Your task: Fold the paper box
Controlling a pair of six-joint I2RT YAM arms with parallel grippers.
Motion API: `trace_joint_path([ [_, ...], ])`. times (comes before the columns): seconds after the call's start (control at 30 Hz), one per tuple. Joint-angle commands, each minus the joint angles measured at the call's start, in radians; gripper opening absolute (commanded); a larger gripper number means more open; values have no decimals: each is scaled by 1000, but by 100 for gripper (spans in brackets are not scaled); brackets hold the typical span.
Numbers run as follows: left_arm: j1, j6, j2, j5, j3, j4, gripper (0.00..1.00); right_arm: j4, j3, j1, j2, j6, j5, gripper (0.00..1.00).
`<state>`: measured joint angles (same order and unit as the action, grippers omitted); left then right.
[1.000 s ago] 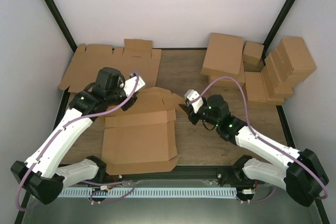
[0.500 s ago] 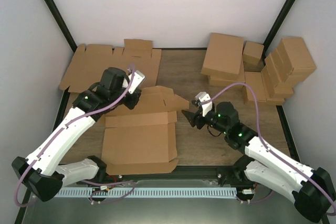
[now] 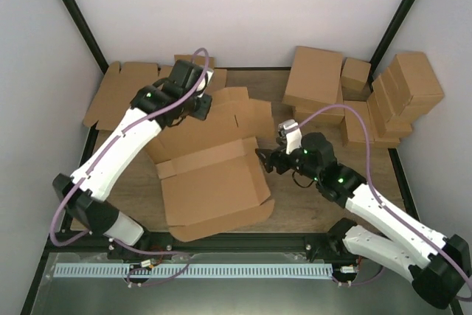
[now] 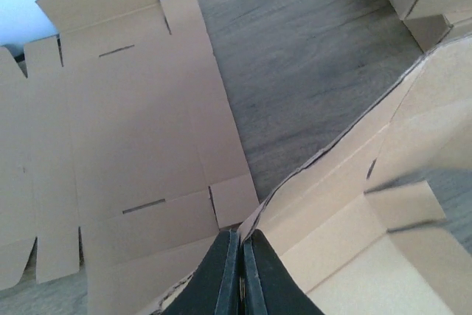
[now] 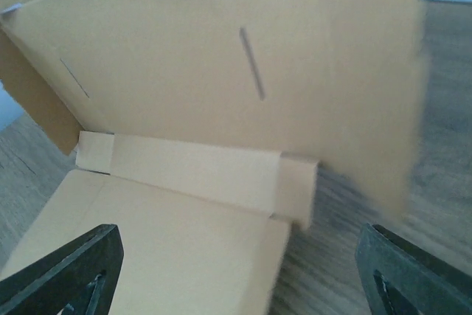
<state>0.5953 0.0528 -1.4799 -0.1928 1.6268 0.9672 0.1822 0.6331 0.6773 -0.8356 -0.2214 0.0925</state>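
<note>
Now, in the top view, the paper box point(image 3: 214, 182) was seen lying half-opened mid-table point(image 3: 263, 84), its far panel lifted off the wood. That panel was pinched by the left gripper point(image 3: 200, 107), clenched on the cardboard edge, presumably so the wall could be raised along its crease. The right gripper point(image 3: 265, 160) was held just beside the box's right edge, jaws spread and nothing grasped, likely readied for the side flap. Flat blanks point(image 3: 125, 94) were stacked beyond the box's far left corner, and closed boxes point(image 3: 383, 97) stood well off to its far right; neither was judged to be in the way.

In the left wrist view, the jaws were shown shut on the box's flap edge, with the blanks just beyond it.

In the right wrist view, the box's raised panel filled the space ahead of the wide-open jaws.
</note>
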Motion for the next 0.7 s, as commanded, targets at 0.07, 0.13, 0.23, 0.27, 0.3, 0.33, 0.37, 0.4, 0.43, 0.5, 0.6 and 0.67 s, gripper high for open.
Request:
trace_joint_path([
  [0.07, -1, 53, -121, -33, 183, 128, 4, 66, 17, -2, -77, -127, 4, 90],
  [0.13, -2, 38, -121, 10, 176, 114, 4, 12, -32, -1, -92, -150, 22, 89],
  [0.23, 0, 20, -102, 63, 118, 104, 4, -20, -65, -2, -115, -178, 22, 88],
  [0.27, 0, 22, -97, 71, 97, 109, 4, -23, -72, -2, -118, -182, 20, 88],
  [0.3, 0, 28, -93, 83, 79, 119, 4, -28, -80, -2, -118, -179, 18, 87],
  [0.33, 0, 35, -89, 100, 62, 129, 4, -34, -87, -2, -117, -176, 17, 87],
  [0.37, 1, 40, -83, 130, 42, 138, 4, -39, -94, -2, -119, -171, 16, 86],
  [0.4, 4, 44, -72, 154, 19, 141, 4, -43, -99, -2, -124, -164, 19, 86],
  [0.43, 10, 46, -62, 173, -9, 142, 4, -47, -104, -2, -132, -158, 25, 85],
  [0.5, 28, 59, -36, 173, -56, 142, 4, -52, -109, -2, -157, -154, 39, 84],
  [0.6, 47, 93, -2, 158, -85, 152, 5, -85, -117, -2, -196, -166, 85, 77],
  [0.67, 50, 120, 15, 154, -80, 159, 6, -120, -122, -1, -225, -188, 121, 70],
])
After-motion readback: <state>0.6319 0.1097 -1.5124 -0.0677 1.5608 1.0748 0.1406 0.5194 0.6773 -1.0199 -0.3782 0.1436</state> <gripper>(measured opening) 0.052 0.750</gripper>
